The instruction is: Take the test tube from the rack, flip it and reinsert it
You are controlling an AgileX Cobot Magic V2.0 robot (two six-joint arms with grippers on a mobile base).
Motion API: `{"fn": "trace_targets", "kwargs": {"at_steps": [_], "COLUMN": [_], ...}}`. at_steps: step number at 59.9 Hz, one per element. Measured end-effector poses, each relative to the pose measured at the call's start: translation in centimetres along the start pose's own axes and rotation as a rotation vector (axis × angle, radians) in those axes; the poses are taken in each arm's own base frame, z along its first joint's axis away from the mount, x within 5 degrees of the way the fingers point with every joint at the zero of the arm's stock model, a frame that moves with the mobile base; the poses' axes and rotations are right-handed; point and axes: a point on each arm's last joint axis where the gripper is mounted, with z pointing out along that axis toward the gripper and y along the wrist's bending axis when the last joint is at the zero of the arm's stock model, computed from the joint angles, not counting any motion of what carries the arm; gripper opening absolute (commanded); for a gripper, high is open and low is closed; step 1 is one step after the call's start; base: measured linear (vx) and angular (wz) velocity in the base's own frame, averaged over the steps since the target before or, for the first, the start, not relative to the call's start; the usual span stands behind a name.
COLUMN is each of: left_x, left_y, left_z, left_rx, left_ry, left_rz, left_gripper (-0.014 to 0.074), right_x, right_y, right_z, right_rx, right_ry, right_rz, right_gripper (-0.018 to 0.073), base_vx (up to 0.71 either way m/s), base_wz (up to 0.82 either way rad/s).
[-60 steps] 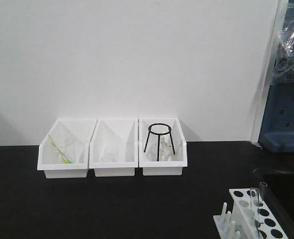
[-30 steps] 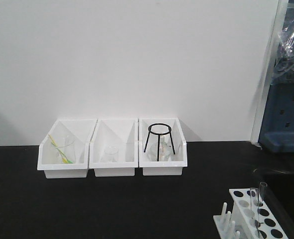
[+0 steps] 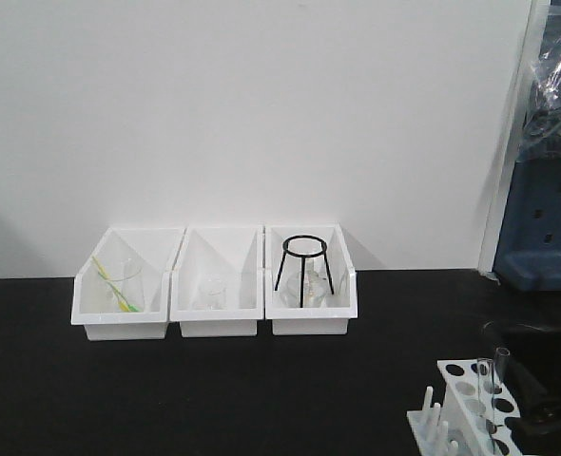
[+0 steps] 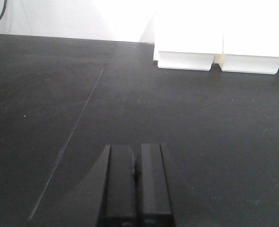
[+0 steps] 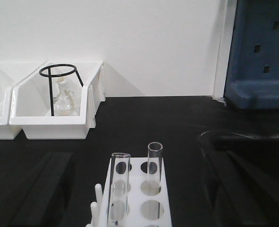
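The white rack (image 3: pixel 471 404) stands at the bottom right of the black table, with pegs on its left side. It also shows in the right wrist view (image 5: pixel 135 196). Two clear tubes stand upright in it with open rims up. One test tube (image 5: pixel 119 187) is at the near left and the other tube (image 5: pixel 154 165) is further back on the right. My right gripper (image 5: pixel 135 151) is open wide, its dark fingers beside the rack and touching nothing. Its fingers (image 3: pixel 539 423) show just right of the rack. My left gripper (image 4: pixel 137 182) is shut and empty over bare table.
Three white bins (image 3: pixel 214 309) sit in a row against the back wall. The right one holds a black ring tripod (image 3: pixel 303 268), the others clear beakers. A blue pegboard stand (image 3: pixel 547 228) is at the far right. A dark rounded rim (image 5: pixel 210 137) lies right of the rack.
The right gripper's dark fingers have come into the front view at the bottom right, beside the rack. The tubes and rack have not moved.
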Motion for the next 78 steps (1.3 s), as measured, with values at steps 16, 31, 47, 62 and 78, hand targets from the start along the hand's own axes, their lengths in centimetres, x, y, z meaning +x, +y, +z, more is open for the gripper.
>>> {"fn": "trace_targets", "kwargs": {"at_steps": [16, 31, 47, 62, 78], "left_x": [0.0, 0.0, 0.0, 0.0, 0.0], "left_y": [0.0, 0.0, 0.0, 0.0, 0.0], "left_z": [0.0, 0.0, 0.0, 0.0, 0.0], "left_rx": [0.0, 0.0, 0.0, 0.0, 0.0], "left_ry": [0.0, 0.0, 0.0, 0.0, 0.0], "left_rz": [0.0, 0.0, 0.0, 0.0, 0.0], "left_gripper": [-0.0006, -0.0006, -0.0006, -0.0006, -0.0006], "right_x": [3.4, 5.0, 5.3, 6.5, 6.6], "right_y": [0.5, 0.6, 0.8, 0.7, 0.5], "right_z": [3.0, 5.5, 8.0, 8.6, 8.7], "right_rx": [-0.074, -0.102, -0.128, -0.126, -0.105], "right_ry": [-0.01, -0.013, -0.001, 0.042, 0.043], "right_rz": [0.009, 0.02, 0.02, 0.023, -0.01], "right_gripper": [0.0503, 0.0503, 0.048, 0.0449, 0.0265], "base_vx": [0.0, 0.0, 0.0, 0.0, 0.0], "base_wz": [0.0, 0.0, 0.0, 0.0, 0.0]}}
